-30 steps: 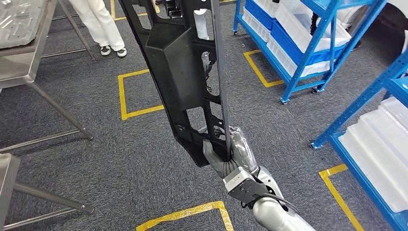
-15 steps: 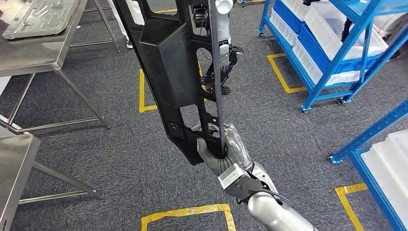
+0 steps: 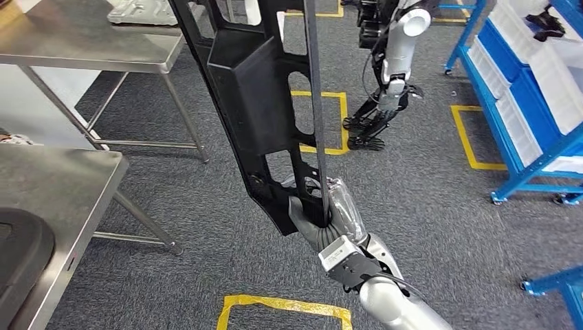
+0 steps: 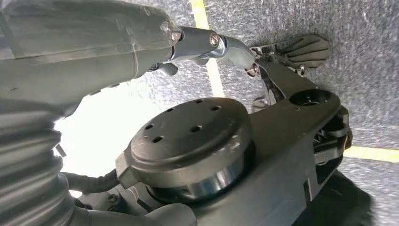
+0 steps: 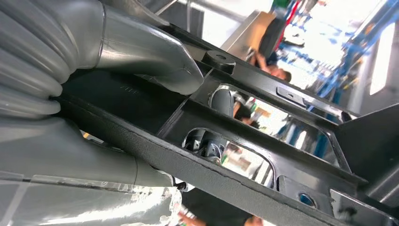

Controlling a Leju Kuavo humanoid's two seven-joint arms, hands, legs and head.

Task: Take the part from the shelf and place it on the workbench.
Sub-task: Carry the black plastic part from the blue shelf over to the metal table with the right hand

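Black part (image 3: 258, 103) upright over grey carpet (image 3: 447, 206), steel workbench (image 3: 55, 172) beside

Black moulded plastic panel (image 3: 265, 103): long, ribbed, several cutouts, boxy raised housing mid-length. Held near upright, slightly tilted, lower end gripped by right hand (image 3: 323, 213). Upper end out of frame, possibly longer.

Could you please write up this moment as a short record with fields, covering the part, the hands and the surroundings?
part: long black plastic part, held upright
right hand: right hand grips the part's lower end
left hand: left hand hangs toward the floor; fingers not clear
workbench: steel workbench at left, a black part lying on it
other table: second steel table beyond it
shelf: blue shelf with white trays, at right
nearby: another humanoid robot standing ahead
floor: grey carpet with yellow tape squares
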